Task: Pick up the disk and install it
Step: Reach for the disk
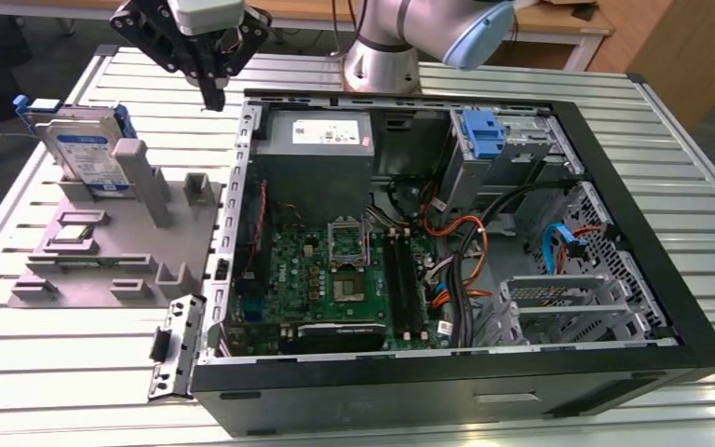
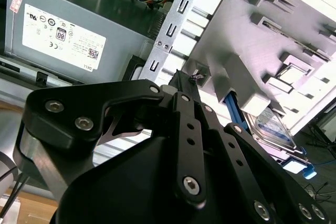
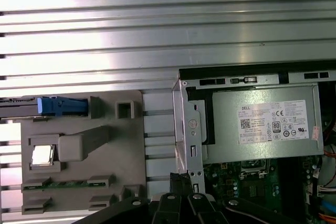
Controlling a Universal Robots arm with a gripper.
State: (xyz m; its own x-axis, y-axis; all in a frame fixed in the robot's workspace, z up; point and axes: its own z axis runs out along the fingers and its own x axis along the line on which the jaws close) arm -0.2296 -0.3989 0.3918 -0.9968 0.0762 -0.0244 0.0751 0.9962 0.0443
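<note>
Gripper (image 1: pixel 215 99), exterior view: fingers pressed together, nothing held, near the computer case (image 1: pixel 658 244) corner. The disk (image 1: pixel 85 149) stands upright in the grey fixture (image 1: pixel 97 272) at the gripper's 8 o'clock, apart. Second wrist view: fingers (image 2: pixel 187 124) meet at the tip, with the disk (image 2: pixel 273 132) beyond them. First wrist view: the disk (image 3: pixel 59 106) is edge-on in the fixture (image 3: pixel 126 150).

Your gripper (image 1: pixel 215 93) hangs at eleven o'clock in the exterior view, fingers (image 2: pixel 185 114) pointing down, pressed together on nothing; your arm (image 1: pixel 389 42) stands at twelve o'clock
</note>
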